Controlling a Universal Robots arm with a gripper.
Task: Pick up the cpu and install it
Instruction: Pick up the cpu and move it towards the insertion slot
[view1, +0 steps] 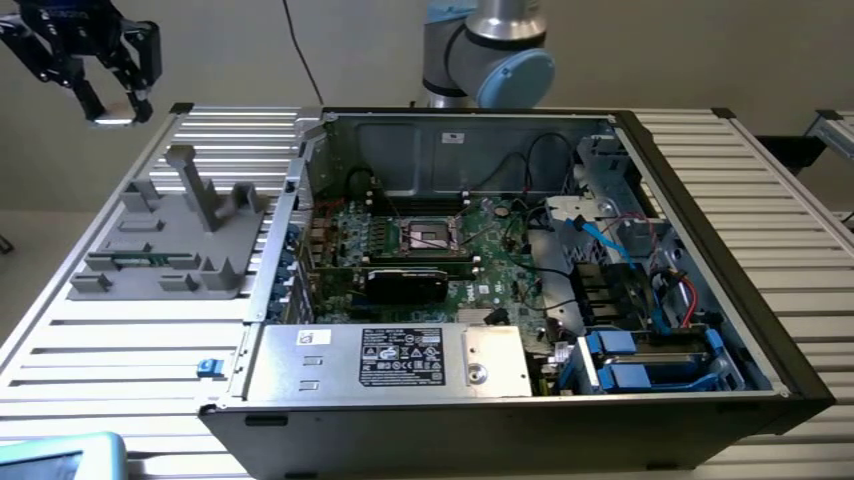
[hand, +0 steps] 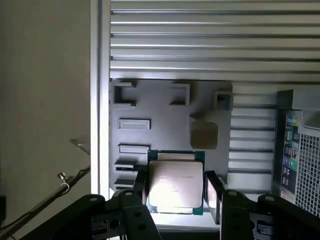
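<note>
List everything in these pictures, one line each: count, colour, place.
flat square silver-topped cpu chip: one, silver-grey with a green rim, gripped in the air above the fixture
moulded grey plastic fixture block: one, grey, on the table at the exterior view's left of the case
open metal computer case: one, black and bare metal, mid-table
green motherboard: one, inside the case
black square socket with metal frame: one, on the motherboard
labelled silver power supply box: one, at the case's near edge
slatted white metal table: one, under everything
robot arm: one, grey with a blue cap, behind the case
black gripper: one, raised, jaws closed on the cpu chip
</note>
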